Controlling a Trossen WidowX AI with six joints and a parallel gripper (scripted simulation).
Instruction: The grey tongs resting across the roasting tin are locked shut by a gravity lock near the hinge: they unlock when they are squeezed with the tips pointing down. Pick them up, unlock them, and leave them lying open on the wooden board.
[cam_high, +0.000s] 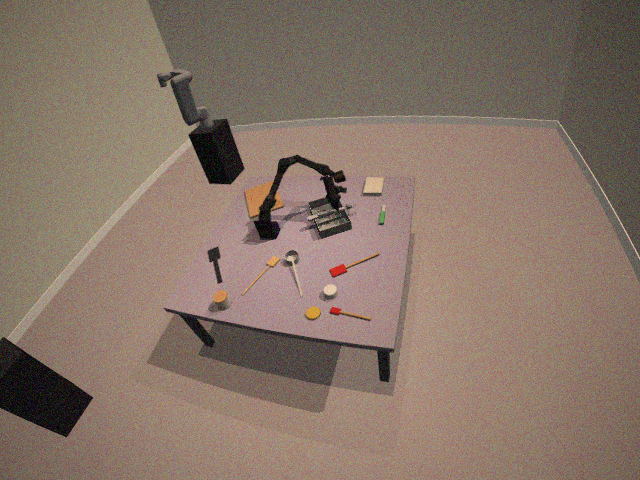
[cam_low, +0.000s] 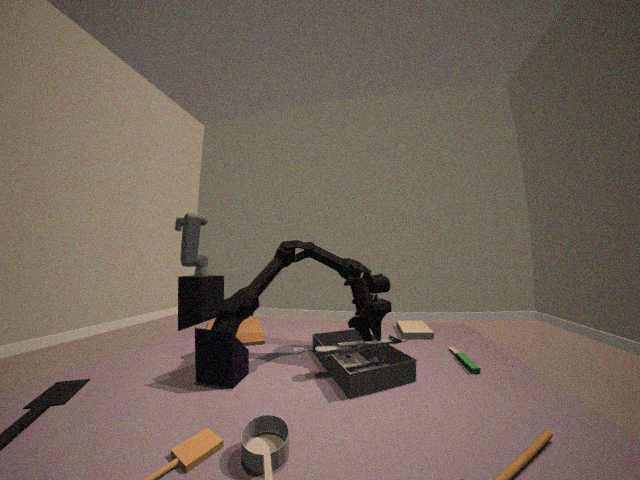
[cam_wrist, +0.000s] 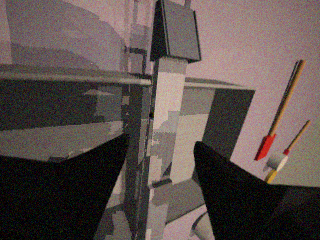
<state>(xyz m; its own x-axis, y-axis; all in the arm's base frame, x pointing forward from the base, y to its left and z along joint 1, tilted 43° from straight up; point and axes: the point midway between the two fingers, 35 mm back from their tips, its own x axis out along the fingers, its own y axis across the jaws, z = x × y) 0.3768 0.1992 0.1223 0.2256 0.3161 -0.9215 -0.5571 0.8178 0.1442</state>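
The arm (cam_low: 289, 268) is matte black throughout, built of slim jointed links. It rises from a black box-shaped base (cam_low: 219, 357). The jaws are dark, tapered wedges.

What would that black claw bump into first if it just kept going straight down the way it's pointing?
Most likely the grey tongs lying across the roasting tin. The gripper points down at them, open, a finger on each side, holding nothing. The remaining gap is hard to judge.

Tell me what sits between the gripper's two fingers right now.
In the wrist view, the grey tongs run lengthwise through the gap of the open gripper, lying across the roasting tin; neither finger visibly touches them yet.
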